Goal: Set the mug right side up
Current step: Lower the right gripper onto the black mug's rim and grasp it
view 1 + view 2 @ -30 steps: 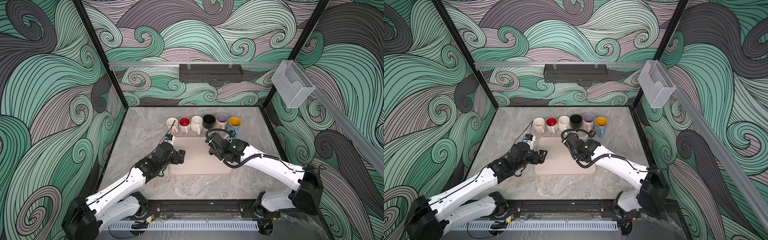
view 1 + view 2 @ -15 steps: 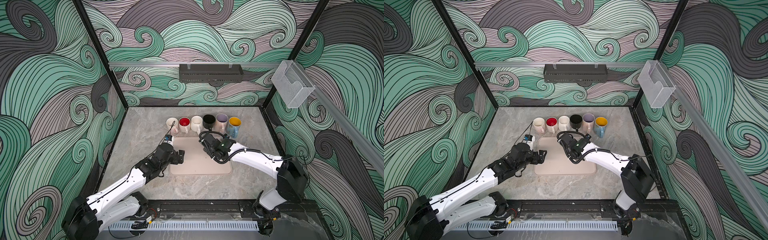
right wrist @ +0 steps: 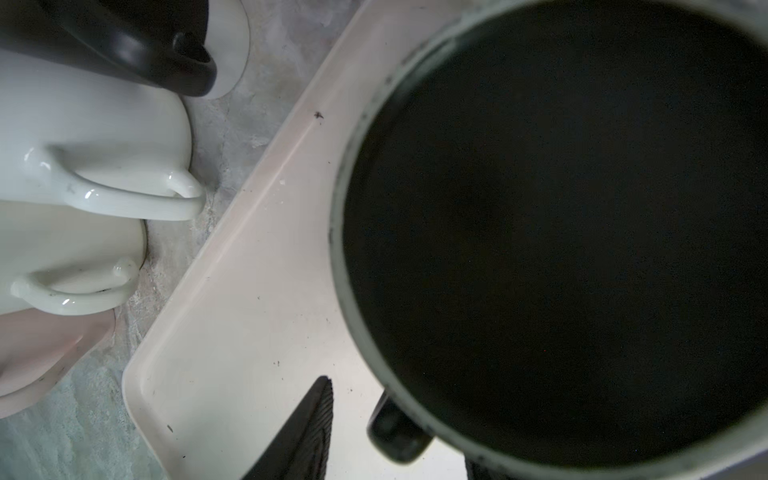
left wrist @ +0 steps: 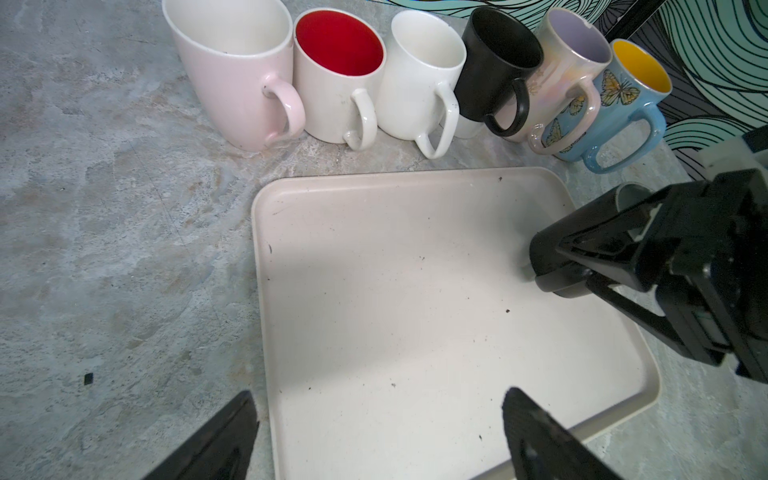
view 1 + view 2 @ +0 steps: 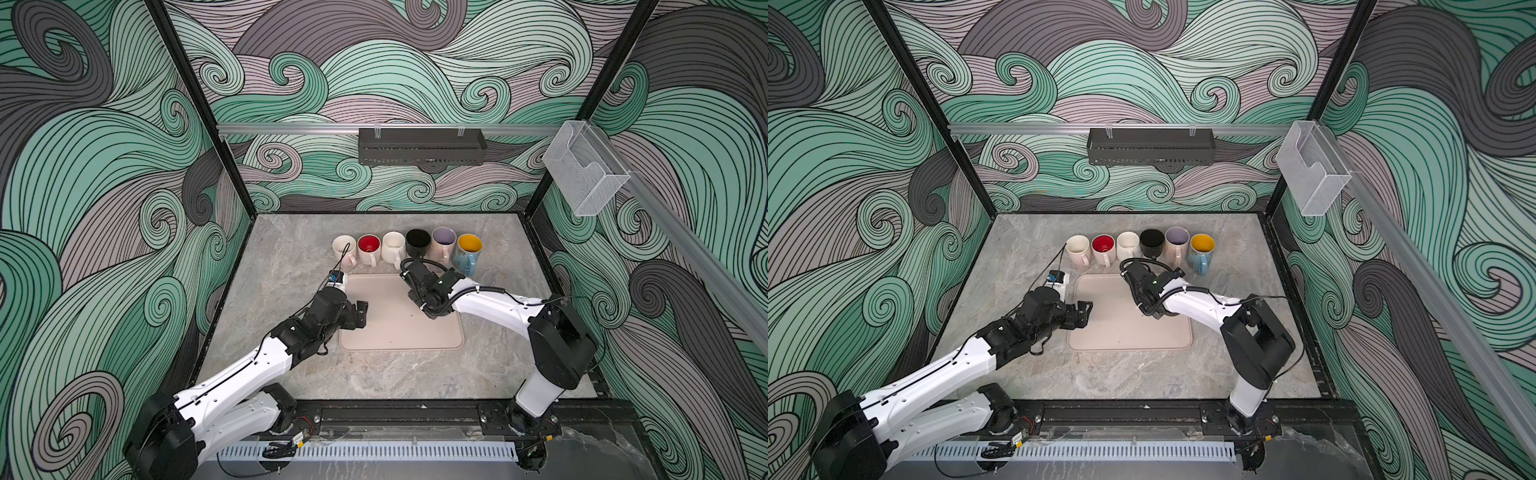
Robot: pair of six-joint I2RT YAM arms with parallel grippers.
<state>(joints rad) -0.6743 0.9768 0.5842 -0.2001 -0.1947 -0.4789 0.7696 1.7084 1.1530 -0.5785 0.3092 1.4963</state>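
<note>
While the left gripper (image 4: 382, 436) gapes wide and empty over the beige plastic tray (image 4: 374, 270), the right gripper (image 3: 395, 453) reaches for a black grey-rimmed mug (image 3: 561, 249).

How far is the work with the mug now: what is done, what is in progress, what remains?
Done: six mugs stand mouth-up in a row behind the tray. In progress: the right gripper reaches for a dark mug on the tray, standing upside down. Remaining: set it upright and release. The left gripper is open at the tray's edge.
</note>
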